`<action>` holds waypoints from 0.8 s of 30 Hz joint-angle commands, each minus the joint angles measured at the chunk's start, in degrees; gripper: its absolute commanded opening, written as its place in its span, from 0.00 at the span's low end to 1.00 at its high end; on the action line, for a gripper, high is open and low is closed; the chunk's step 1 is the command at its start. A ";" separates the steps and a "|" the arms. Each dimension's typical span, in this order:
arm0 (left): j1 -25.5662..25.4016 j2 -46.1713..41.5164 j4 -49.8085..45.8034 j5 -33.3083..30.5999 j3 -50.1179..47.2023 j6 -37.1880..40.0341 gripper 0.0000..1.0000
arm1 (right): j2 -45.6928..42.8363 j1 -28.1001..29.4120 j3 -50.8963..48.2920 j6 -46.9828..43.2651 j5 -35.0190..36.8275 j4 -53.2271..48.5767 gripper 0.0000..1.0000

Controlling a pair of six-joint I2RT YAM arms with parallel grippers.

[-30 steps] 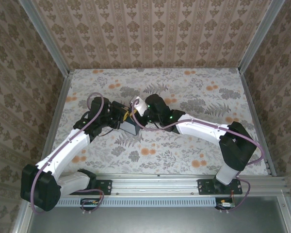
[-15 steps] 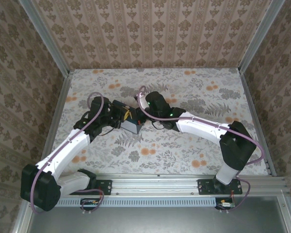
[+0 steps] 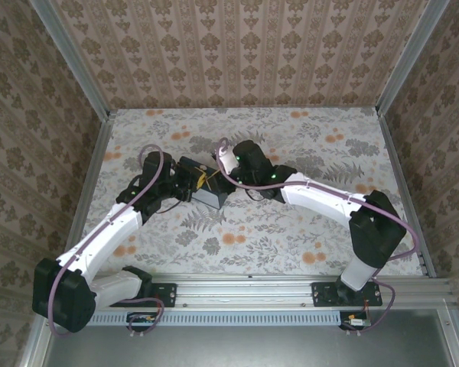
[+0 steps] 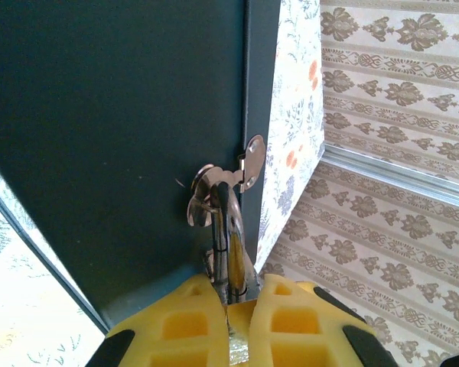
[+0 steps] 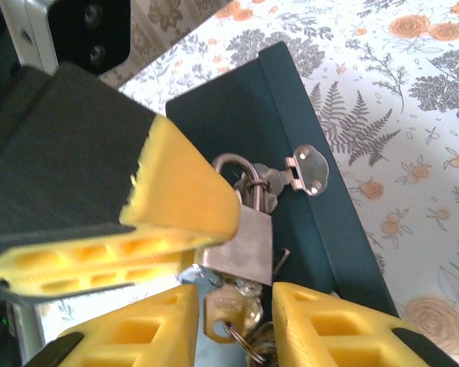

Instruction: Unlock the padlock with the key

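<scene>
key [image 5: 228, 312] sits at 6 o'clock of the padlock [image 5: 241, 241], shaft running 12-to-6, between the spread pads of the right gripper [image 5: 233, 294]; left gripper [image 4: 233, 284] pinches the padlock.

Left arm [image 3: 111, 225], right arm [image 3: 321, 200] converge; left fingers [image 4: 191, 321] pinched together, right fingers [image 5: 321, 321] parted.

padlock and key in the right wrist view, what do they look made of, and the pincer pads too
Padlock: metal, with a brushed silvery body that catches the light and a thin polished shackle.
Key: metal with a yellowish tint, possibly brass; the head looks stamped.
Right pincer pads: yellow and matte with moulded hollows, likely soft plastic or rubber.
</scene>
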 commanded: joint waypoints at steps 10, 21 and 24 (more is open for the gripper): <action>-0.93 0.15 4.68 1.84 3.90 -0.99 0.00 | -2.39 0.28 -0.27 -13.46 2.25 -0.53 0.24; -1.48 0.58 4.94 2.11 4.52 -1.28 0.00 | -2.44 1.41 -0.53 -12.75 8.02 1.37 0.04; -1.56 0.47 4.78 1.98 4.52 -1.28 0.00 | -2.71 1.17 0.13 -9.03 10.05 0.58 0.00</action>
